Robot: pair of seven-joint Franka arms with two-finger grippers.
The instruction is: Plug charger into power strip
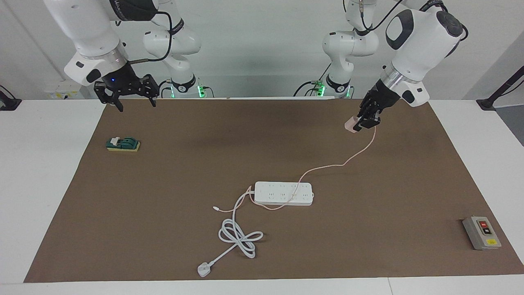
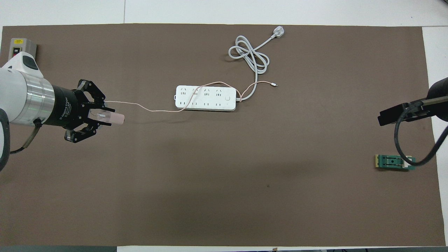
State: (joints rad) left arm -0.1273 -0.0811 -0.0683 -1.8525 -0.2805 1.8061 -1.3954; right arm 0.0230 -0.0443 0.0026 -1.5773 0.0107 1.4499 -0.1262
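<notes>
The pale pink charger [image 1: 351, 124] [image 2: 117, 119] hangs in the air over the brown mat toward the left arm's end of the table, with my left gripper [image 1: 361, 122] [image 2: 104, 117] shut on it. Its thin pink cable [image 1: 327, 166] [image 2: 147, 107] droops to the mat and runs across the white power strip [image 1: 283, 193] [image 2: 205, 98], which lies flat mid-table with its sockets up. My right gripper [image 1: 136, 103] [image 2: 383, 119] hangs open and holds nothing, high over the mat's edge at the right arm's end, beside its base.
The strip's thick white cord [image 1: 239, 235] [image 2: 250, 56] lies coiled farther from the robots and ends in a white plug [image 1: 203, 269] [image 2: 278, 32]. A grey button box [image 1: 482, 232] [image 2: 19, 47] sits at the left arm's end. A small green block [image 1: 123, 144] [image 2: 393, 162] lies under the right arm.
</notes>
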